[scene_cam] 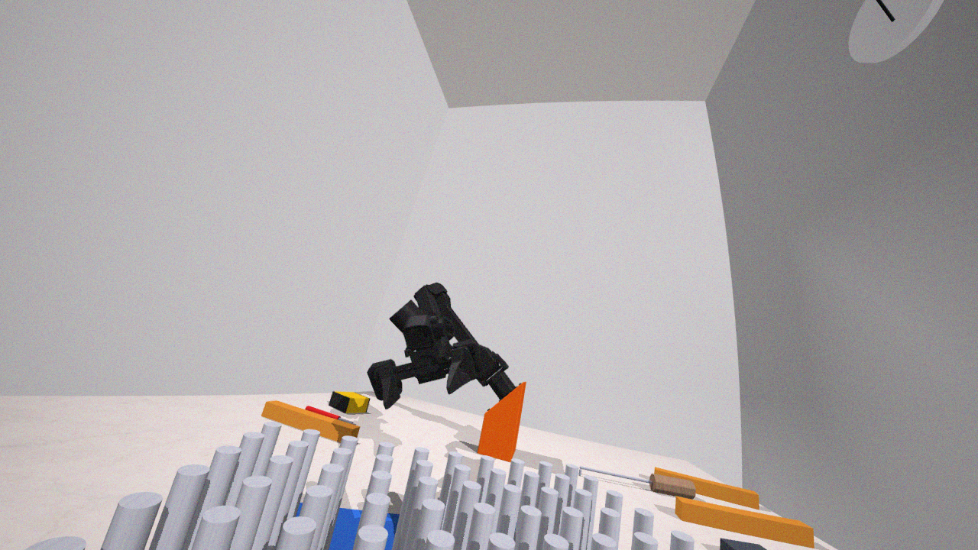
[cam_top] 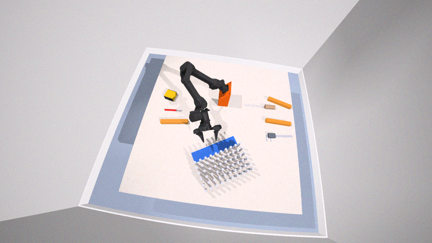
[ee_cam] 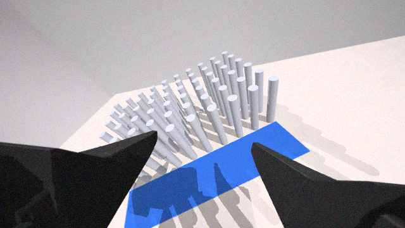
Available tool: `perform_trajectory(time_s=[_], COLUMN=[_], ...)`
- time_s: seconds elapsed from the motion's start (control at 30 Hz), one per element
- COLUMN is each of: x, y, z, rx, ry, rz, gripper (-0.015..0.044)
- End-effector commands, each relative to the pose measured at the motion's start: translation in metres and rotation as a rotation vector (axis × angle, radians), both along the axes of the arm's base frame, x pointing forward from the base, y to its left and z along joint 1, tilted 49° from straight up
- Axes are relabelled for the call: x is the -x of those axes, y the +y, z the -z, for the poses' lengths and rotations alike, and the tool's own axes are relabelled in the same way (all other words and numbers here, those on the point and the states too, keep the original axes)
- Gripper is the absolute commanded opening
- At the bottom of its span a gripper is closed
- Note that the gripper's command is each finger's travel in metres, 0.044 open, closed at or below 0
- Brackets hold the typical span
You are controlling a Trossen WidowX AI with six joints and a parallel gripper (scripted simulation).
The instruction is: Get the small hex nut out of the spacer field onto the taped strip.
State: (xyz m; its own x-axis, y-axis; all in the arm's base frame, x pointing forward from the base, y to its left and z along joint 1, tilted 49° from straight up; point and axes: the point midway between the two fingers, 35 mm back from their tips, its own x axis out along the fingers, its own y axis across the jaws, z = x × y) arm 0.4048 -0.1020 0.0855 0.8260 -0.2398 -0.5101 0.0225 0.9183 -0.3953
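Observation:
My gripper (cam_top: 209,141) (scene_cam: 419,400) (ee_cam: 205,140) is open and empty, above the near side of the blue taped strip (cam_top: 199,154) (scene_cam: 347,526) (ee_cam: 278,142). The metal spacers (ee_cam: 235,117) (scene_cam: 184,512) stand upright in rows behind the strip in the wrist view. A small grey shape (ee_cam: 201,111) between them may be the nut; it is too small to be sure. A hooked tool (cam_top: 269,107) (scene_cam: 672,485) with a wooden handle and thin bent rod lies at the right. A red-handled tool (cam_top: 170,109) (scene_cam: 321,412) lies at the left. A caliper-like tool (cam_top: 271,135) lies at the right.
One orange bar (cam_top: 174,121) (scene_cam: 307,419) lies left, close to the arm in the top view. Two more orange bars, one (cam_top: 279,102) behind the hooked tool and one (cam_top: 278,122) in front, lie right. A yellow-black block (cam_top: 170,95) (scene_cam: 355,401) is left of the orange base (cam_top: 224,98) (scene_cam: 502,427).

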Motion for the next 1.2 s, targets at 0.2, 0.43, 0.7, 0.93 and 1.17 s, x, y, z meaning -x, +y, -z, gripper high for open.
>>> perform_trajectory(time_s=[0.2, 0.43, 0.7, 0.93, 1.17], x=[0.000, 0.000, -0.004, 0.008, 0.040], y=[0.000, 0.011, 0.072, 0.153, 0.236], z=[0.001, 0.008, 0.051, 0.106, 0.168], rx=[-0.004, -0.046, -0.285, -0.510, -0.679], ry=[0.002, 0.021, 0.149, 0.354, 0.568], rz=[0.000, -0.013, -0.009, 0.113, 0.363], gripper=[0.0440, 0.0440, 0.0440, 0.0440, 0.0440])
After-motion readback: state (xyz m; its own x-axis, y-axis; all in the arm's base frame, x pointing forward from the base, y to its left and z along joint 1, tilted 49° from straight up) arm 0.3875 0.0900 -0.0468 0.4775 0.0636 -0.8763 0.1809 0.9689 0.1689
